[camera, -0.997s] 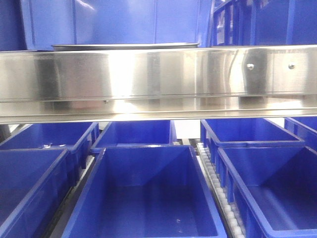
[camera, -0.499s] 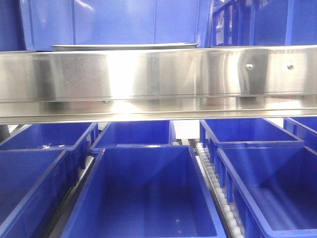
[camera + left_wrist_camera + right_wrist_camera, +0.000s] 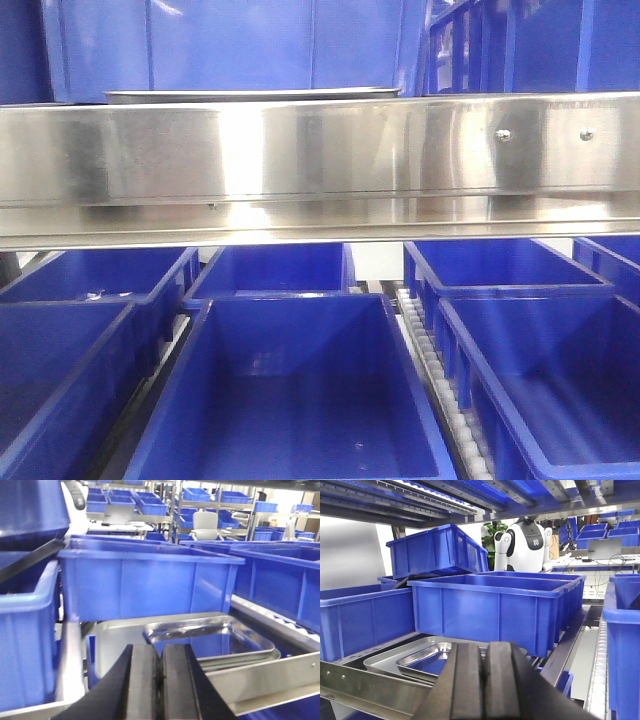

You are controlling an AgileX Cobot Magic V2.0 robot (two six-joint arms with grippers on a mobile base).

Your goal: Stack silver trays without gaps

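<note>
Gleaming under the shelf lights, the silver trays [image 3: 210, 637] are sitting on the upper shelf, just behind the brushed-steel rail [image 3: 320, 165]. In the left wrist view a smaller shiny tray, with rounded corners and a flat flared rim, is lying inside a larger matte one [image 3: 120, 645]; its mirror floor is reflecting the blue bin [image 3: 150, 582] standing behind it at 12 o'clock. The smaller tray is sitting toward the 3 o'clock side of the larger one and looks slightly tilted, its rim riding above the other's rim. In the right wrist view the same nested pair [image 3: 420, 662] is showing at 9 o'clock of the gripper. From the front only a thin edge of tray rim [image 3: 250, 95] is peeking above the rail.

The left gripper [image 3: 159, 680] is hovering just in front of the trays, its dark fingers pressed together with nothing between them. The right gripper [image 3: 482, 680] is hanging likewise, fingers closed and empty.
</note>
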